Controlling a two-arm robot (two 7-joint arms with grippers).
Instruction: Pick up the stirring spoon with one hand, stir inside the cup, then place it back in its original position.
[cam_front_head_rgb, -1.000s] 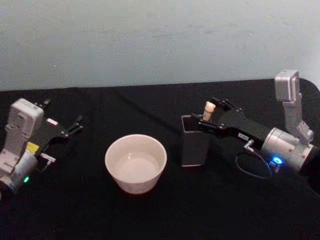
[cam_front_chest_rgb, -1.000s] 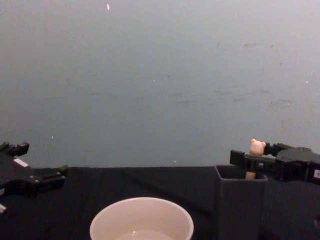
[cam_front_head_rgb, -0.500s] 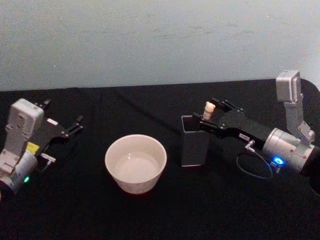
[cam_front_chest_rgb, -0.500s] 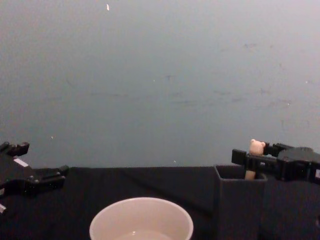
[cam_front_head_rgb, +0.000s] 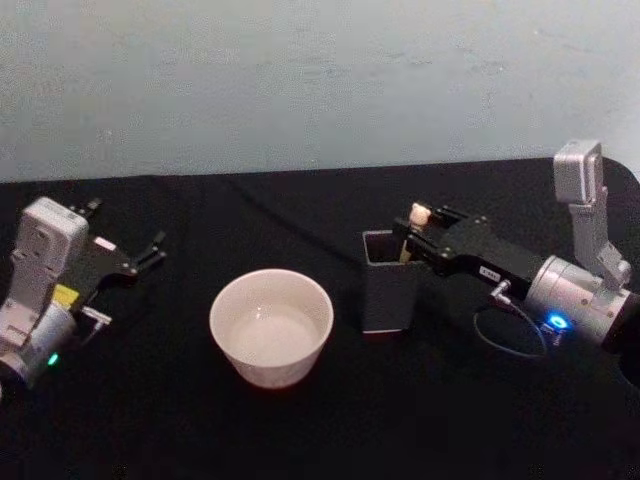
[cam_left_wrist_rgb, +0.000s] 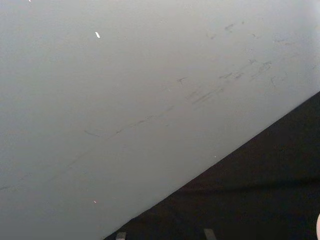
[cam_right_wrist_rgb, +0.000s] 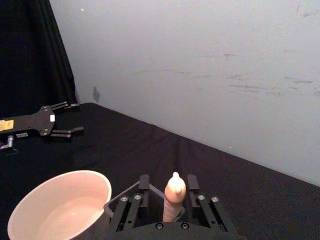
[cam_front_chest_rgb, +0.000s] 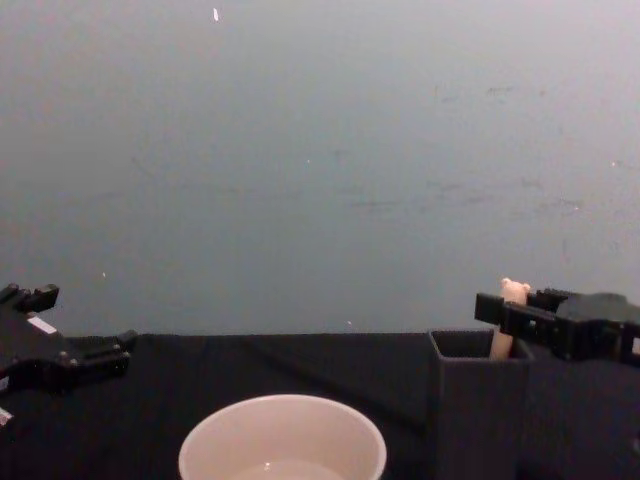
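Risks, biggest item first. The worktop (cam_front_head_rgb: 300, 430) is plain black w/ nothing pinning what stands on it, so any sideways drag counts.

The right gripper (cam_front_head_rgb: 416, 228) reaches in from the worktop's right edge. Its fingers (cam_right_wrist_rgb: 144, 182) are parted either side of the handle, not pinching it. If they close off-centre they'll prob. shove the handle rather than clamp it.

The left gripper (cam_front_head_rgb: 152, 250) sits parked by the left edge, fingers also spread, well apart from everything, so no threat.

The cup (cam_front_head_rgb: 271, 325) is near the worktop's middle, twd the front edge. It's wide but looks light, and a spoon carried over too low could clip the thick rim & skid it.

The dark square holder (cam_front_head_rgb: 388, 290) is just right of the cup, not touching. It's tall & narrow, so a slanted lift could tip it, esp. w/ the fingers right above its rim.

The stirring spoon (cam_right_wrist_rgb: 174, 196) stands in that holder, bear head up, bowl hidden inside. The handle is slim & smooth, so a weak grip may let it slip or swing.

Count: 1 worktop, 2 grippers, 1 cup, 1 holder, 1 spoon.
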